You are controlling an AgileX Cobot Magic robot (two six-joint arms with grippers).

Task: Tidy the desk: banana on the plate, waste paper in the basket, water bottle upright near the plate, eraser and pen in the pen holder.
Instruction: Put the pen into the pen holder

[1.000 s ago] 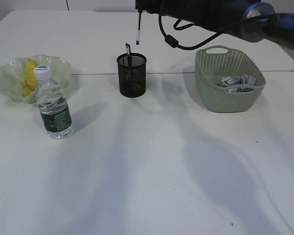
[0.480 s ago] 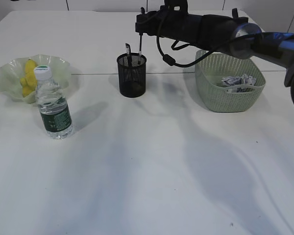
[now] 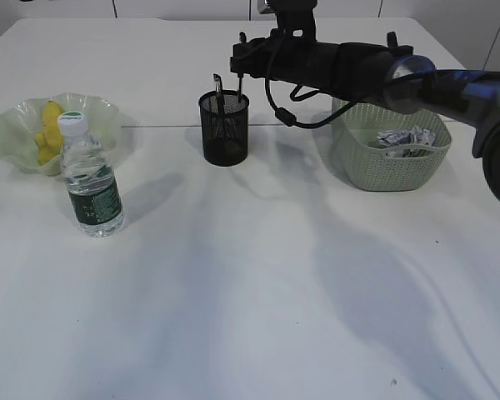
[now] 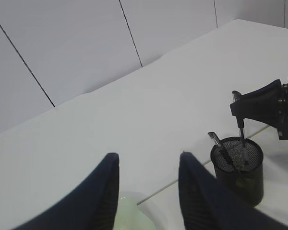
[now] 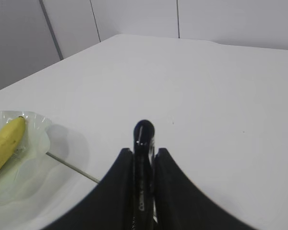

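Exterior view shows the right tool [image 3: 240, 68] reaching in from the right side over the pen holder [image 3: 224, 127], its jaws clamped on a pen [image 3: 240, 85] that hangs upright with its lower end inside the mesh cup. A second pen [image 3: 219, 93] already leans in the cup, its clip above the rim. The pen holder stands on the white desk [image 3: 250, 283] just in front of the seam, between the plate [image 3: 8, 133] on the left and the basket [image 3: 389, 143] on the right. The banana [image 3: 47, 132] lies on the plate. The water bottle [image 3: 90, 175] stands upright just in front of the plate, white cap up. The waste paper [image 3: 407, 138] lies inside the basket.

Right wrist view looks down along the pen [image 5: 143, 163], squeezed between the two dark fingers [image 5: 120, 191] of the right tool [image 5: 143, 158], with the rounded pen end poking out past them. The plate [image 5: 36, 143] and banana [image 5: 5, 146] show at the left edge.

Left wrist view shows the left tool [image 4: 146, 163] raised off the desk, its two dark fingers [image 4: 103, 196] apart with nothing between them. Beyond it stands the pen holder [image 4: 238, 167] with both pens inside and a small pale yellow piece low in the cup, too small to identify for certain. The right tool [image 4: 237, 103] grips the top of the upright pen [image 4: 242, 141].
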